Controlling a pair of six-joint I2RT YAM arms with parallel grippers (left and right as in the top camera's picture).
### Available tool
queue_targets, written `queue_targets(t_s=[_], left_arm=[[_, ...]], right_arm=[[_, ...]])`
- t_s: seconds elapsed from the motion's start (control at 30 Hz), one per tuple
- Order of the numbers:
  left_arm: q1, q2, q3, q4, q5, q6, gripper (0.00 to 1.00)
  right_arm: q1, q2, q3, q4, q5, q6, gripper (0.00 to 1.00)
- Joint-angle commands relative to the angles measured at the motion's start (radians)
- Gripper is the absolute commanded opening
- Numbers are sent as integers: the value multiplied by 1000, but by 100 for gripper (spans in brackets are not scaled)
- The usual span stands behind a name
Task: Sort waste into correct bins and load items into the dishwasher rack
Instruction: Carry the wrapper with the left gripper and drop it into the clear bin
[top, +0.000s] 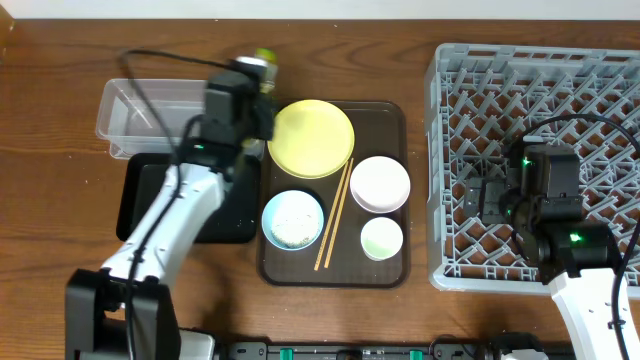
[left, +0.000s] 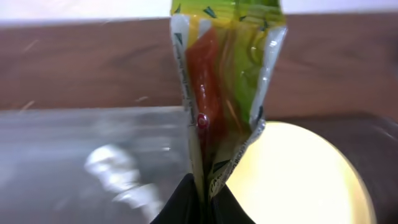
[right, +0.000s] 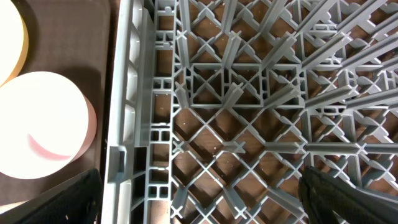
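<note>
My left gripper (left: 204, 202) is shut on the green-and-yellow snack wrapper (left: 224, 87) and holds it up between the clear tub (top: 140, 110) and the yellow plate (top: 312, 138); the wrapper's tip shows in the overhead view (top: 264, 58). The black tray (top: 135, 195) lies in front of the tub. On the brown serving tray sit the light blue bowl (top: 293, 219) with white grains, the pinkish-white bowl (top: 379, 184), the small pale cup (top: 381, 238) and the chopsticks (top: 334, 215). My right gripper (right: 199, 196) is open and empty over the grey rack's (top: 600, 80) left side.
The dark brown serving tray (top: 392, 115) lies mid-table between the bins and the rack. The rack's left wall (right: 134, 106) runs right beside the pinkish-white bowl (right: 43, 124). A cable loops over the rack's right half.
</note>
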Motion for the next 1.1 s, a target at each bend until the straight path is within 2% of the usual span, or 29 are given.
queue_targets(t_s=[0.0, 0.03, 0.07, 0.13, 0.2, 0.3, 0.4, 0.57, 0.7, 1.07], left_arm=[[73, 16, -2, -2, -59, -246, 13], [87, 18, -1, -2, -59, -277, 17], [100, 20, -1, -2, -59, -308, 27], [120, 21, -1, -2, -59, -343, 41], [130, 21, -1, -2, -59, -344, 46], [130, 20, -1, -2, -59, -344, 68], [130, 13, -1, -2, -47, -330, 78], [127, -24, -1, -14, -44, -319, 86], [84, -86, -1, -97, -44, -261, 88], [-240, -117, -2, -554, -43, -243, 94]], right_arm=[[-14, -8, 22, 0, -1, 12, 99], [-14, -8, 22, 0, -1, 12, 99], [-14, -8, 22, 0, -1, 12, 99], [-14, -8, 22, -1, -1, 12, 99], [-14, -8, 22, -1, -1, 12, 99], [-14, -8, 22, -1, -1, 12, 99], [-14, -8, 22, -1, -1, 12, 99], [-14, -8, 22, -1, -1, 12, 99], [-14, -8, 22, 0, -1, 12, 99], [-14, -8, 22, 0, -1, 12, 99]])
